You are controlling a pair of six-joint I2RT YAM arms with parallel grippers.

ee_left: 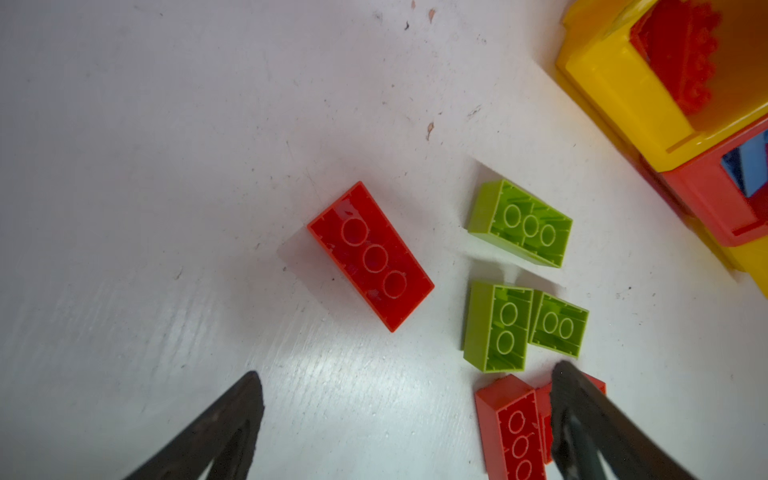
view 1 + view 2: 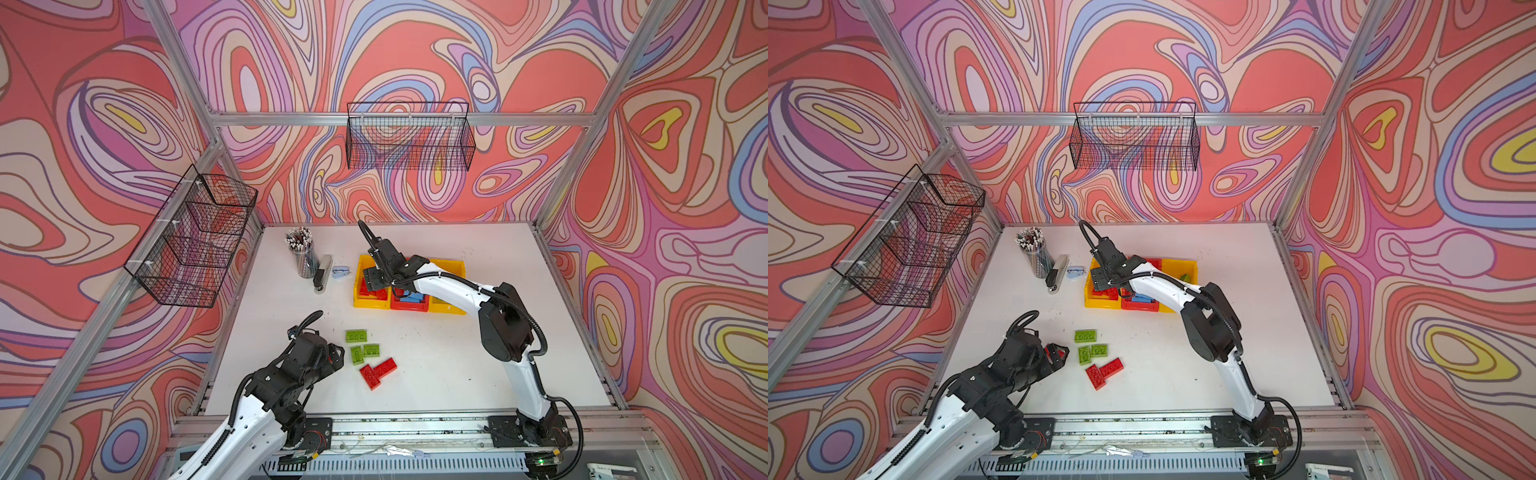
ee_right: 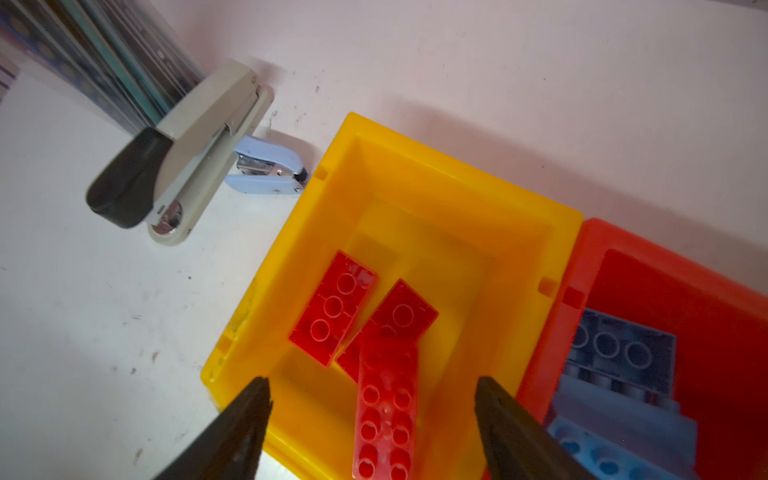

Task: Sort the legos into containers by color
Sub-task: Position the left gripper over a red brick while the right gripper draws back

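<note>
The left claw (image 2: 338, 358) hangs low over the counter (image 2: 457, 374) near its front left corner, fingers spread wide and gripping nothing. In the left wrist view a single red brick (image 1: 371, 256) lies on the counter just ahead of the fingertips. Right of the claw lie three green bricks (image 2: 356, 336) (hollow undersides up). Beside them, nearer the front edge, two more red bricks (image 2: 377, 372) touch each other. Toward the middle of the back edge stand the containers (image 2: 360, 301), three bins in a row. The right claw (image 3: 372, 380) hovers over the leftmost yellow bin (image 3: 415, 187), likewise spread wide and holding nothing. Below it, three sorted red bricks (image 3: 332, 309) rest inside that bin. Blue bricks (image 3: 619, 345) fill the red bin (image 3: 552, 332) next to it.
</note>
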